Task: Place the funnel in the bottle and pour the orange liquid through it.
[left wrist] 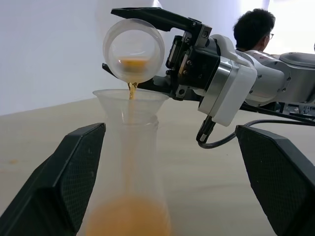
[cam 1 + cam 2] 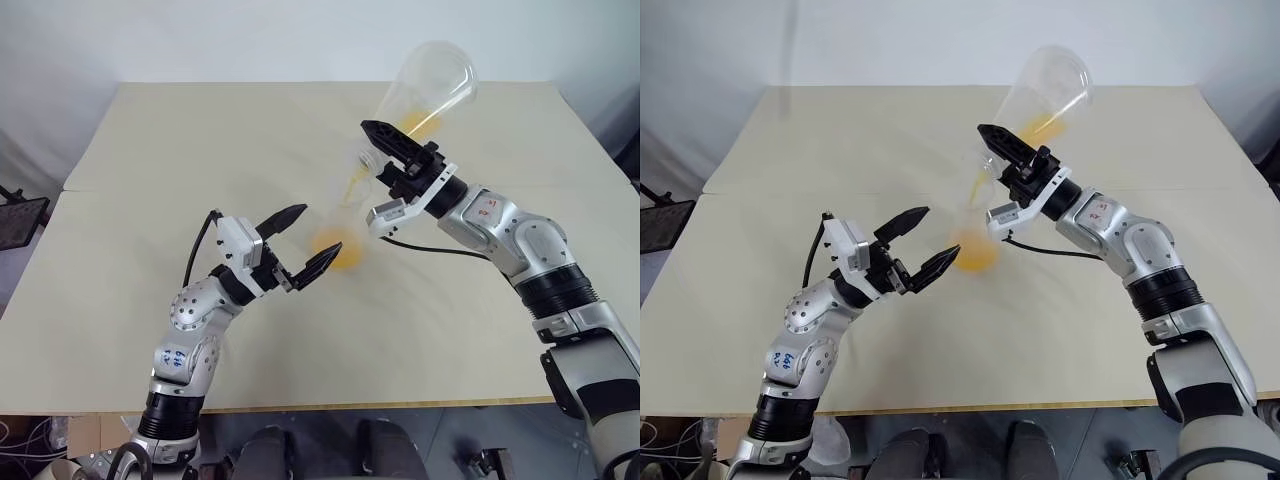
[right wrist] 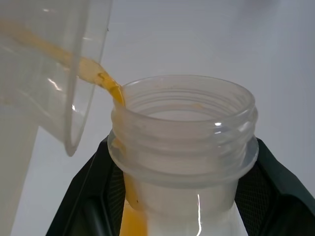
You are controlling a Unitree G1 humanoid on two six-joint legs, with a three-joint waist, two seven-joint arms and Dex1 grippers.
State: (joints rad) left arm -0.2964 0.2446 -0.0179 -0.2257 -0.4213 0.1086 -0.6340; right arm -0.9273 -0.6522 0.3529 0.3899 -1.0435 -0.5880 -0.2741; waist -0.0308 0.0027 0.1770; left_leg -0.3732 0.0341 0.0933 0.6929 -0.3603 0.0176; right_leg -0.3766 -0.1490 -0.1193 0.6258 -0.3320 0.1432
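We see our right claw (image 2: 385, 160) clenched around the threaded neck of a clear conical flask (image 2: 428, 88), which is tipped steeply so its broad base points up and to the far right and its mouth points down to the near left. A small pool of orange liquid (image 2: 420, 124) lies along the lower wall inside the flask, and a thin stream of it falls from the mouth. In the right wrist view the neck (image 3: 184, 142) sits between the two black fingers, with the stream running off its lip.

The stream drops into the funnel (image 1: 130, 101), whose flared cup sits on top of the bottle (image 1: 129, 162). The bottle stands upright on the bench (image 2: 130, 200), near the middle, just below and to the left of the tipped flask. Orange liquid has gathered in its rounded base.

Our left claw (image 2: 305, 240) is released, its two black fingers spread wide. In the left wrist view the bottle stands between them, one finger (image 1: 64, 172) close beside its wall and the other (image 1: 278, 177) well apart from it; we cannot tell whether the nearer finger touches the bottle.

A person's head (image 1: 253, 29) shows behind the right arm in the left wrist view.
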